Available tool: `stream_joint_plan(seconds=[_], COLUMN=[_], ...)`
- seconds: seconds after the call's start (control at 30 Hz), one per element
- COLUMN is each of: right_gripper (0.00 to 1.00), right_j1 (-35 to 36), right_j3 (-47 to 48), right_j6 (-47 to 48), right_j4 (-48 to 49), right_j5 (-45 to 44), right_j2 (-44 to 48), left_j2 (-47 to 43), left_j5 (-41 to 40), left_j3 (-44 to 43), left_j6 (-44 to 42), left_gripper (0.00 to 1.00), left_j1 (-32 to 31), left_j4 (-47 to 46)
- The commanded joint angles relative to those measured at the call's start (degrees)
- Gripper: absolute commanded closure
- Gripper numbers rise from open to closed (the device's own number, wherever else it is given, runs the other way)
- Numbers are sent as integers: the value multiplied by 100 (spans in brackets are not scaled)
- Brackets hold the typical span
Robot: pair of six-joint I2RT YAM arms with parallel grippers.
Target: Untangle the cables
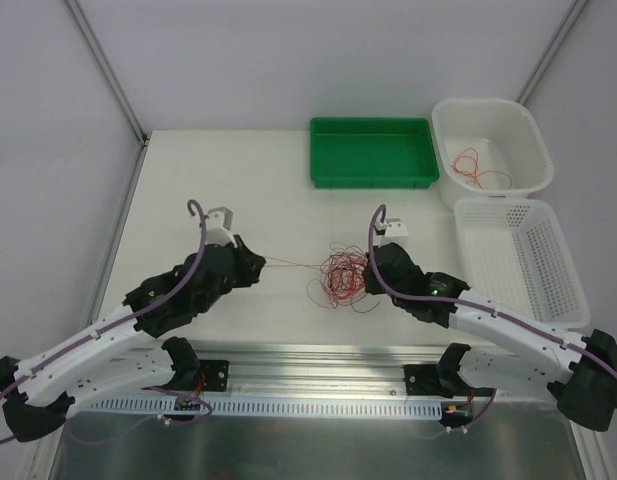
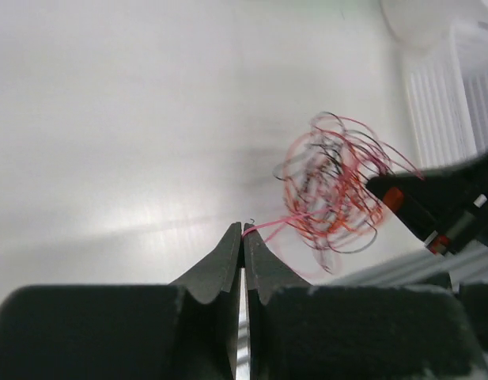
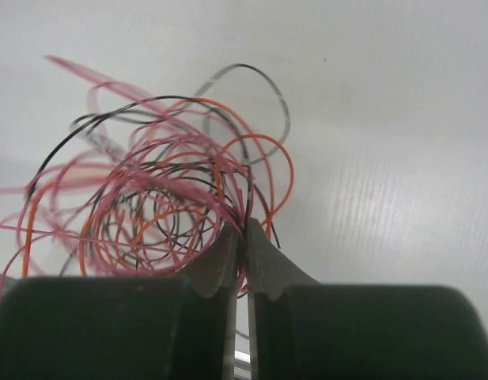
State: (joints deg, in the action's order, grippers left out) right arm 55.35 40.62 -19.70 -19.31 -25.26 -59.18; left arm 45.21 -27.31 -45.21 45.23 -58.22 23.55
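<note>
The cables (image 1: 343, 272) lie as one loose knot of red, orange and dark loops near the middle of the surface (image 1: 238, 180), with a tool on either side of it. The left tool (image 1: 262, 264), at 9 o'clock from the knot, has its jaws pressed together on pink-red wire (image 1: 288, 265). Two lengths of it run nearly straight from the jaws back into the knot, and they look taut, which suggests this arm is there to draw wire free. The right tool (image 1: 372, 262), at 3 o'clock from the knot, is clamped on a bunch of loops at the knot's edge; its wrist view shows several wires pinched at the fingertips. It probably serves as the anchor, so that the knot stays put rather than sliding along with the pulled wire. Holding from opposite sides lets a pull open the loops instead of dragging them. A white tub (image 1: 491, 145) at 1 o'clock from the knot holds one loose cable (image 1: 473, 165), so freed wires seem to go there. The green tray (image 1: 371, 152) at 12 o'clock and the slotted basket (image 1: 518, 260) at 3 o'clock hold none that I can see.
</note>
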Motion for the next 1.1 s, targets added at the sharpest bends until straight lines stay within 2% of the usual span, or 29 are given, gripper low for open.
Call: stream_joint_plan(seconds=[0.0, 0.1, 0.23, 0.5, 0.53, 0.67, 0.73, 0.77, 0.83, 0.87, 0.9, 1.0, 1.07], right_gripper=[93, 91, 85, 87, 87, 87, 85, 80, 51, 51, 38, 22, 17], right_j1=[-411, -648, -737, -737, -736, -737, -745, -737, -736, -736, -745, -701, -535], right_j3=[-247, -186, 15, 612, 692, 1175, 1255, 1220, 985, 861, 764, 456, 377], right_j6=[159, 186, 213, 643, 669, 784, 871, 907, 933, 925, 846, 723, 556], right_j4=[-995, -1250, -1637, -1812, -1917, -2734, -2842, -2772, -2203, -2200, -1878, -1227, -997], right_j5=[-718, -683, -455, 715, 672, -459, -411, -79, 544, 739, 924, 1575, 1612], right_j2=[493, 802, 1460, 2252, 2305, 2411, 2481, 2490, 2403, 2315, 2036, 1447, 796], left_j2=[-644, -759, -663, -206, -206, -381, -382, -373, -364, -381, -416, -592, -715], left_j5=[-346, -249, -12, 112, 94, 120, 356, 436, 760, 832, 893, 991, 991], left_j3=[-128, -277, -173, 715, 785, 1049, 997, 901, 769, 742, 733, 724, 733], left_j6=[-524, -647, -612, -208, -182, -207, -269, -313, -401, -436, -454, -542, -594], left_gripper=[100, 100, 100, 100, 100, 100, 100, 100, 100, 100, 100, 100, 100], left_j1=[898, 1391, 1541, 1795, 1988, 2823, 2982, 2991, 2992, 2992, 3000, 2992, 2992], left_j4=[992, 1291, 1354, 1371, 1380, 1380, 1363, 1345, 1310, 1310, 1301, 1310, 1310])
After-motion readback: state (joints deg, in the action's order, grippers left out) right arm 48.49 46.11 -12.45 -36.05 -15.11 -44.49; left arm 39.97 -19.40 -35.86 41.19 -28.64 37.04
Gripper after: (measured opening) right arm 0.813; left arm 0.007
